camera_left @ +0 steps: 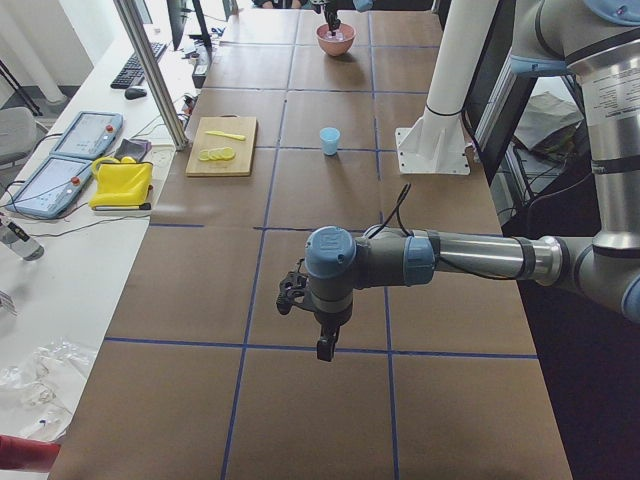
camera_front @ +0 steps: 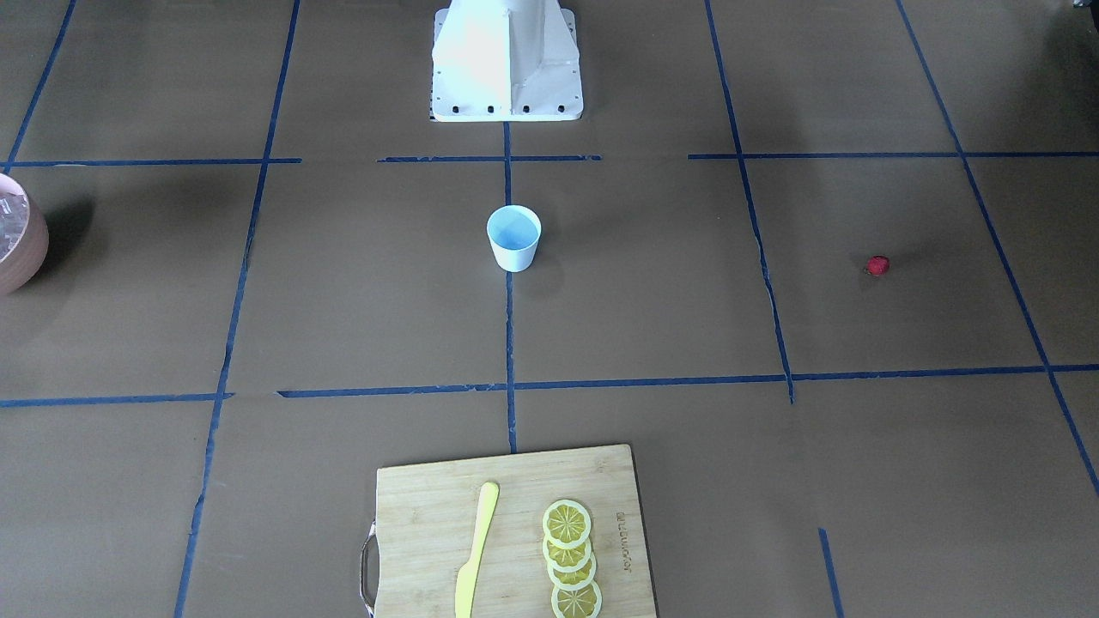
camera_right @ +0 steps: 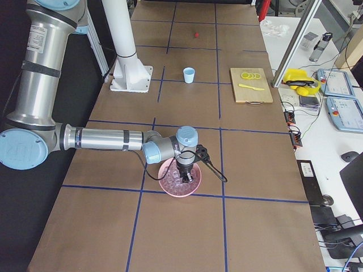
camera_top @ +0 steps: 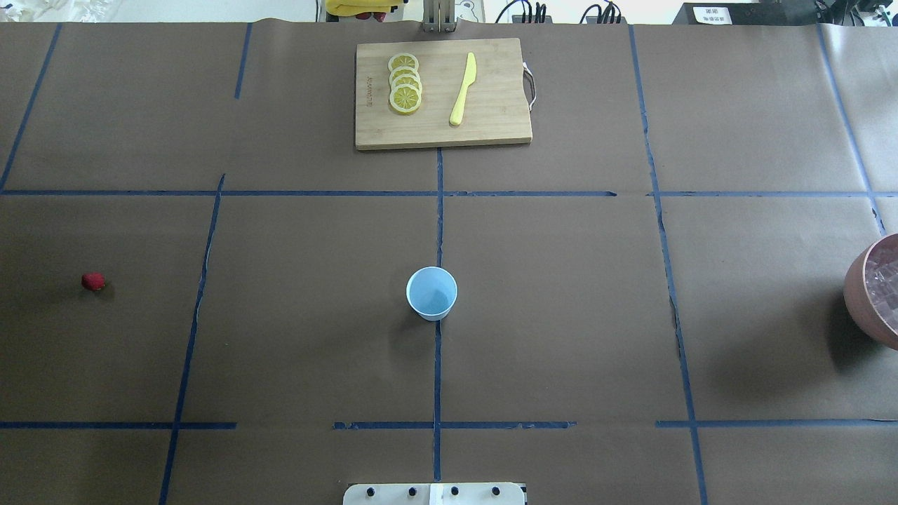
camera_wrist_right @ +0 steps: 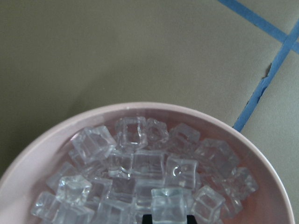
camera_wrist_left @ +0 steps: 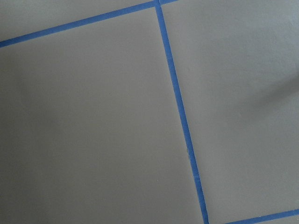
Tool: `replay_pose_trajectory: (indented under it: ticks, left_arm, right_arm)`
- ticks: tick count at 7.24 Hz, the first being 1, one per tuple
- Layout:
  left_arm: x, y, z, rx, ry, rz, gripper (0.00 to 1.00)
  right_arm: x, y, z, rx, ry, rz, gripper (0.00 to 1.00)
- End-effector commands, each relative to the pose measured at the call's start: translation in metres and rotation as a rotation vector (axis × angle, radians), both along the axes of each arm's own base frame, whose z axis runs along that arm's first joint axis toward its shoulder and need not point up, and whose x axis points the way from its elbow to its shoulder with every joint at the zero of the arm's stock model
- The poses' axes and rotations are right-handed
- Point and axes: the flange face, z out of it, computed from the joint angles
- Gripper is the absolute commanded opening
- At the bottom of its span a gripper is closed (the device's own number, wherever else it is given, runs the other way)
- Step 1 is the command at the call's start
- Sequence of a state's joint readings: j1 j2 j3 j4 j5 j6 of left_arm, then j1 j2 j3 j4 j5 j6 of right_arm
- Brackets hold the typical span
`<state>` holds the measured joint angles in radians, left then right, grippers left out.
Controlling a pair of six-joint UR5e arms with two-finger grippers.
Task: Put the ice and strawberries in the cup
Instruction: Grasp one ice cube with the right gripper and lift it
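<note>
The light blue cup [camera_front: 514, 239] stands upright and empty at the table's middle; it also shows in the overhead view [camera_top: 431, 293]. The red strawberry [camera_front: 877, 265] lies alone on the robot's left side, also in the overhead view [camera_top: 92, 281]. The ice [camera_wrist_right: 145, 163] fills a pinkish-brown bowl [camera_right: 169, 182] at the robot's far right. My right gripper [camera_wrist_right: 168, 218] is down in the bowl, its fingertips tight against both sides of one ice cube [camera_wrist_right: 169, 205]. My left gripper [camera_left: 325, 346] hangs over bare table beyond the strawberry; I cannot tell whether it is open.
A wooden cutting board [camera_top: 491, 119] with lemon slices [camera_top: 405, 83] and a yellow knife [camera_top: 463, 90] lies across the table from the robot. The robot's white base [camera_front: 506, 60] stands behind the cup. The bowl [camera_top: 859, 294] sits at the table's right edge.
</note>
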<state>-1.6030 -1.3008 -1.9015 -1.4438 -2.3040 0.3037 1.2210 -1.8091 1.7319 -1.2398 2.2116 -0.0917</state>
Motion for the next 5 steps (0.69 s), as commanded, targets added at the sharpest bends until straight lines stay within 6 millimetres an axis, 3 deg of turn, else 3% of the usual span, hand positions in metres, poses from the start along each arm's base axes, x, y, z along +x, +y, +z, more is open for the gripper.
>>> replay_pose_trajectory:
  ticks: [1,2,3,4,5]
  left_arm:
    - [0.000,0.000,0.000,0.000,0.000,0.000,1.00]
    - [0.000,0.000,0.000,0.000,0.000,0.000,1.00]
    - [0.000,0.000,-0.001,0.001,0.002,0.001,1.00]
    - [0.000,0.000,0.000,0.000,0.002,0.001,1.00]
    - [0.000,0.000,-0.001,0.003,0.002,0.001,1.00]
  right_arm:
    - [0.006,-0.009,-0.041,0.049,-0.034,0.029,0.02]
    - [0.004,-0.022,-0.082,0.036,-0.046,0.041,0.01]
    - [-0.001,-0.038,-0.138,-0.003,-0.064,0.137,0.00]
    - [-0.014,-0.050,-0.179,-0.060,-0.114,0.258,0.00]
    - [-0.052,-0.047,-0.222,-0.061,-0.155,0.255,0.00]
